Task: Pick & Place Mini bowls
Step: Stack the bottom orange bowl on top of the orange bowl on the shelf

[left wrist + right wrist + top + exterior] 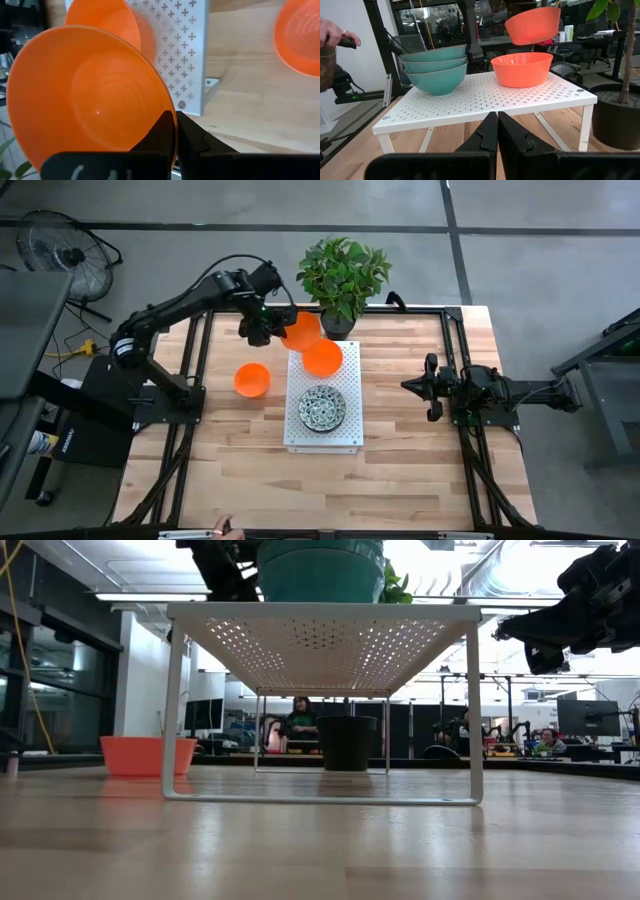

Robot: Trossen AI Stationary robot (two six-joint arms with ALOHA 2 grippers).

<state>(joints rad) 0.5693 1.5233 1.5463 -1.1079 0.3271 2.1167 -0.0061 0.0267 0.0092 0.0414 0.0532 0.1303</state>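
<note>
Bright, even overhead light; blown-out ceiling glare in the low view; soft close-range blur on the wrist views.

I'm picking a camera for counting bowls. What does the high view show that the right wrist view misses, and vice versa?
Only the high view: the orange bowl on the table beside the rack, and the stacked bowls' patterned insides. Only the right wrist view: that stack is three bowls with teal outsides, and a person's hand. Both: the orange bowl on the rack and the raised orange bowl gripped by the left tool.
</note>
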